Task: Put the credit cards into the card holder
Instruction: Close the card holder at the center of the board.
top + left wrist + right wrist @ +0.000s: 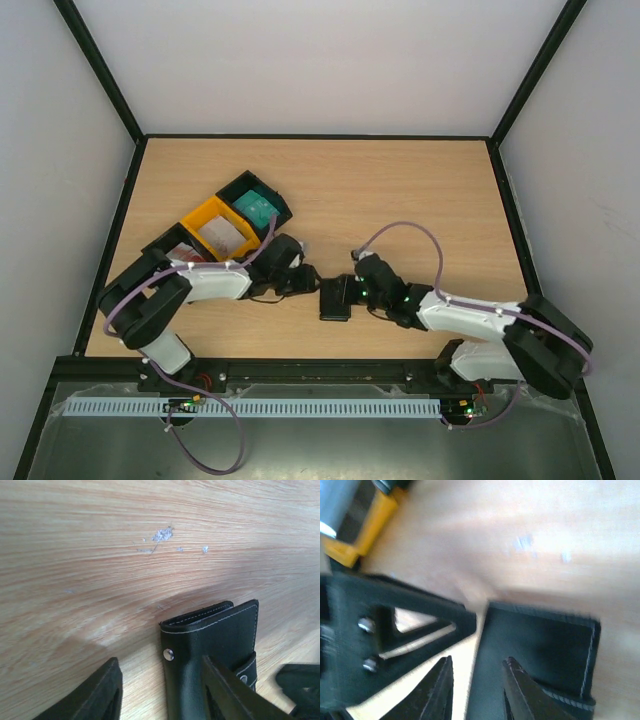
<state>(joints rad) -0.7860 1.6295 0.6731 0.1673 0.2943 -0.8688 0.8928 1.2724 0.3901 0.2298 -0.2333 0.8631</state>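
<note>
Top external view is showing red-and-white, whitish-grey and teal flat credit cards (222, 237) lying in black and yellow trays (197, 211) at ten o'clock, none loaded. My left gripper (306, 283) is just under half open, my right gripper (351, 291) narrowly, both empty, flanking the folded black card holder (335, 300) toward six o'clock.

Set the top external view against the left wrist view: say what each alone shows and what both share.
Only top external: the teal card and whitish card lying in the trays. Only left wrist: a silver snap, white stitching, pale scuffs on the wood. Both: the card holder on the table, with the left gripper at it.
</note>
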